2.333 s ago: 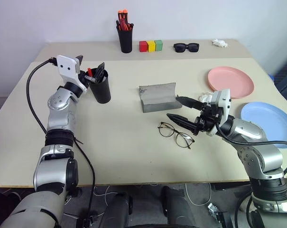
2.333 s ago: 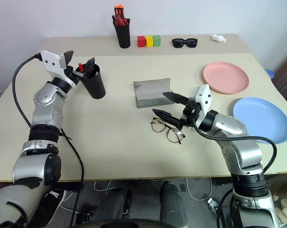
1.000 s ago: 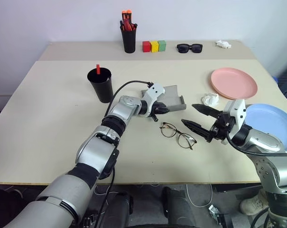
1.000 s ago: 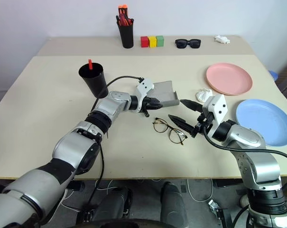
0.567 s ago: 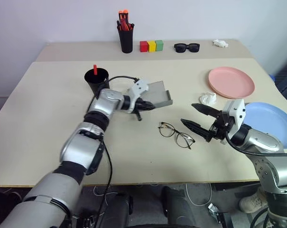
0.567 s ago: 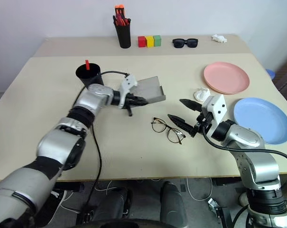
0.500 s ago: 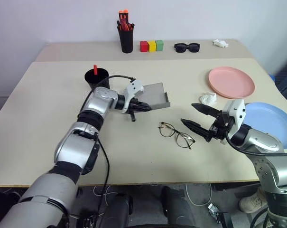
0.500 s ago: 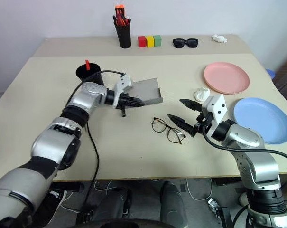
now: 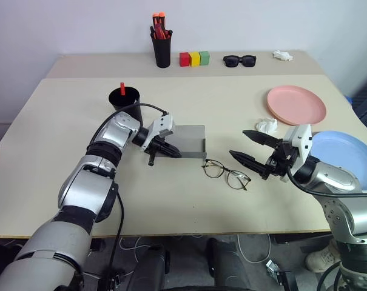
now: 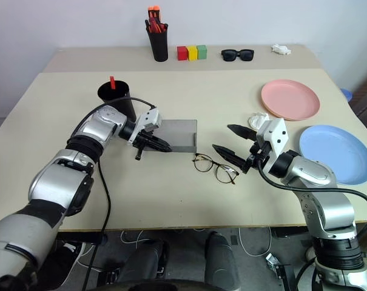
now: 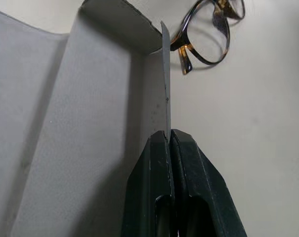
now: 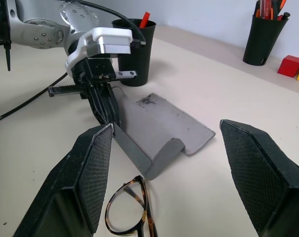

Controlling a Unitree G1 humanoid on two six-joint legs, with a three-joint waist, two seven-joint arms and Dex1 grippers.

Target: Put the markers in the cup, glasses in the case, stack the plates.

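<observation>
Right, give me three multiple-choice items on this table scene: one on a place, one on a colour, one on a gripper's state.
1. Where do the glasses lie?
A. inside the case
B. on the table beside the case
C. on the pink plate

2. What colour is the marker standing in the cup?
A. red
B. green
C. yellow

3. How is the left gripper?
A. wide open above the cup
B. shut on the glasses
C. shut on an edge of the case

Key: 1 B, the glasses rest on bare table by the open case. 2 A, the marker is red. 3 C, its fingers pinch the case's thin wall.
</observation>
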